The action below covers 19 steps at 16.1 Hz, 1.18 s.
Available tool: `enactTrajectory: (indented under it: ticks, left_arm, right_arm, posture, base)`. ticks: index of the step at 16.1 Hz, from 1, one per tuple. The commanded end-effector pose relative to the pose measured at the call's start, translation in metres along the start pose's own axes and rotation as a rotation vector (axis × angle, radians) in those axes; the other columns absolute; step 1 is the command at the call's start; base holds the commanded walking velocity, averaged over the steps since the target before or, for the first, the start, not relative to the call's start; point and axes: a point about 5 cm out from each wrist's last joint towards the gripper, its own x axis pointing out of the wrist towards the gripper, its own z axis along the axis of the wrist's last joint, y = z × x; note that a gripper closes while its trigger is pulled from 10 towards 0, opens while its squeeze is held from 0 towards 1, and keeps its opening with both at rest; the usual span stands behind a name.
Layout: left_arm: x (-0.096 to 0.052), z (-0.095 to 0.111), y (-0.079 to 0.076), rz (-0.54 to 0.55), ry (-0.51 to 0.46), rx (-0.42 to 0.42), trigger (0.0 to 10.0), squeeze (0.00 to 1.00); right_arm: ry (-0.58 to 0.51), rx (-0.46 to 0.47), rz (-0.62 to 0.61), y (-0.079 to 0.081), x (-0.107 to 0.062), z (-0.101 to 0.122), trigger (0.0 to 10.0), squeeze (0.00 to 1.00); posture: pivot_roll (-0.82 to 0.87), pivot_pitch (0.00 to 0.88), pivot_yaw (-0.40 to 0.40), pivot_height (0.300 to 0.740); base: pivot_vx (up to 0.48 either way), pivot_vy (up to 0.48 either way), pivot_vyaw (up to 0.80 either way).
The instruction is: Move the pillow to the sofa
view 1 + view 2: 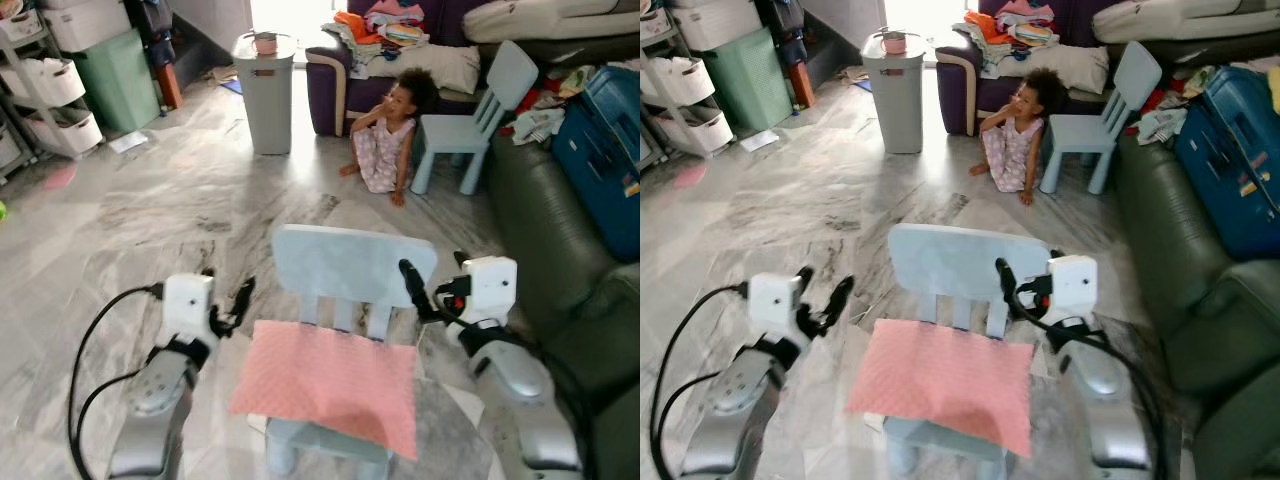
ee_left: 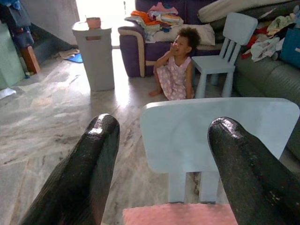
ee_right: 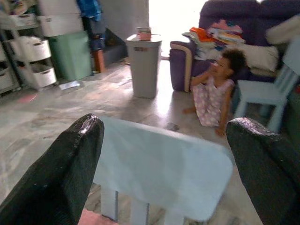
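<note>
- My left gripper [image 1: 232, 308] is spread wide with nothing in it, hovering just off the left edge of the pillow [image 1: 330, 385].
- My right gripper [image 1: 432, 287] is also spread wide and empty, up beside the right end of the chair [image 1: 352, 263] back.
- Pillow: flat, pink, dimpled fabric, lying on the seat of that small pale-blue plastic chair right in front of me; neither gripper touches it.
- Floor [image 1: 150, 215]: glossy grey-white marble pattern.
- Dark green leather sofa [image 1: 560, 250] along my right, a blue suitcase [image 1: 600, 150] on it.
- Farther back: a person [image 1: 388, 135] sits on the floor beside a second blue chair [image 1: 478, 115], a grey bin [image 1: 266, 92], and a purple sofa [image 1: 335, 85] heaped with clothes.
- Shelves with white baskets [image 1: 45, 95] at far left.
</note>
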Motion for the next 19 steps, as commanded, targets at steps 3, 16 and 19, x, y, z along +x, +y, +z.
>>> enactTrajectory:
  ticks: [3, 16, 19]
  left_arm:
    - [0.009, 0.004, -0.004, -0.042, 0.003, 0.007, 10.0, 0.00]
    - [-0.014, -0.001, 0.000, 0.033, 0.028, -0.065, 10.0, 0.00]
    - [-0.020, -0.004, -0.003, 0.035, 0.045, -0.074, 10.0, 0.00]
  right_arm:
    - [0.003, 0.006, -0.026, 0.000, -0.001, 0.006, 10.0, 0.00]
    - [0.029, -0.008, 0.029, 0.003, -0.007, 0.004, 10.0, 0.00]
    - [0.042, 0.008, 0.044, 0.010, -0.013, 0.001, 10.0, 0.00]
  posture:
    - [-0.08, 0.000, 0.017, 0.740]
    - [-0.05, 0.000, -0.025, 0.740]
    - [-0.05, 0.000, -0.024, 0.740]
  base:
    - [0.000, 0.000, -0.80]
    - [0.000, 0.000, -0.04]
    - [0.000, 0.000, 0.00]
